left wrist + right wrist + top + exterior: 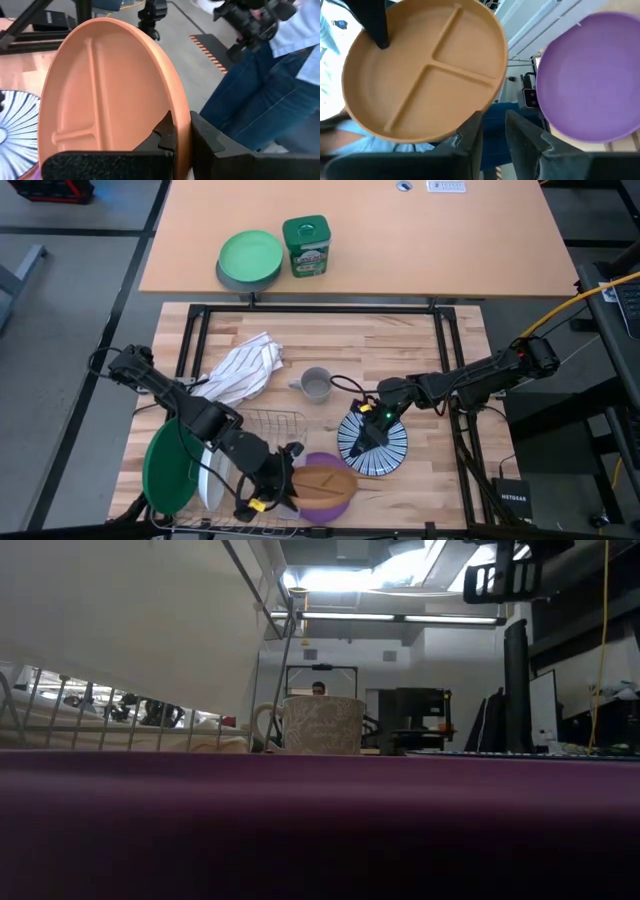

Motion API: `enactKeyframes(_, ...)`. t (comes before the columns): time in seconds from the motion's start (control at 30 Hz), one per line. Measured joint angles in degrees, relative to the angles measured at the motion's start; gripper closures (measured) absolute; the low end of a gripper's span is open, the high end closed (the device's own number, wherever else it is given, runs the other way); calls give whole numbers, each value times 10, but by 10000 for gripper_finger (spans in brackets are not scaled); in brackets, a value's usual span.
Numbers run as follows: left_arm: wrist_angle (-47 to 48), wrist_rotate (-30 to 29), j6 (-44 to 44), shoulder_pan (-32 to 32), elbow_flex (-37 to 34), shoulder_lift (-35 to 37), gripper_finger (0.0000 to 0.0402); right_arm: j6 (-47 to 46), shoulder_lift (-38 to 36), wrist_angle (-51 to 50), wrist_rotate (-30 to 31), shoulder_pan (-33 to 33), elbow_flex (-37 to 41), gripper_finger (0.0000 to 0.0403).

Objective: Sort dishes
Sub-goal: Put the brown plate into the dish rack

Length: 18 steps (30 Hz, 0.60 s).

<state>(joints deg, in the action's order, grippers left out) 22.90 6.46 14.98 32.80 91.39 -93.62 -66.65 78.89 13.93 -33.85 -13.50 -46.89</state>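
Green and white plates already stand in the wire rack on the table; purple and striped ones wait. Left gripper pinches the brown divided plate's rim. Right gripper hovers over the striped plate, jaws narrow, empty.

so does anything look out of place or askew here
A striped cloth lies crumpled just beyond the wire rack. The brown plate is tilted on edge only because the left end effector grips its rim above the purple plate. Nothing looks spilled or broken.
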Motion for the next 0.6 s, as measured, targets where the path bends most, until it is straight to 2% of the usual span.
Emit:
enactKeyframes(0.17, -30, 0, 31, 16, 0, 0, 384, 40, 0, 0, -4, 0, 0, 317)
enactKeyframes(0.27, -57, 0, 51, 22, 0, 1, 386, 43, 0, 26, -30, 0, 0, 317)
enactKeyframes(0.43, -59, -8, 94, 25, 0, 21, 387, 38, 0, 169, -71, 0, 0, 317)
enactKeyframes(0.6, -62, -38, 118, 25, 0, 56, 385, 42, 0, 351, -45, 0, 0, 317)
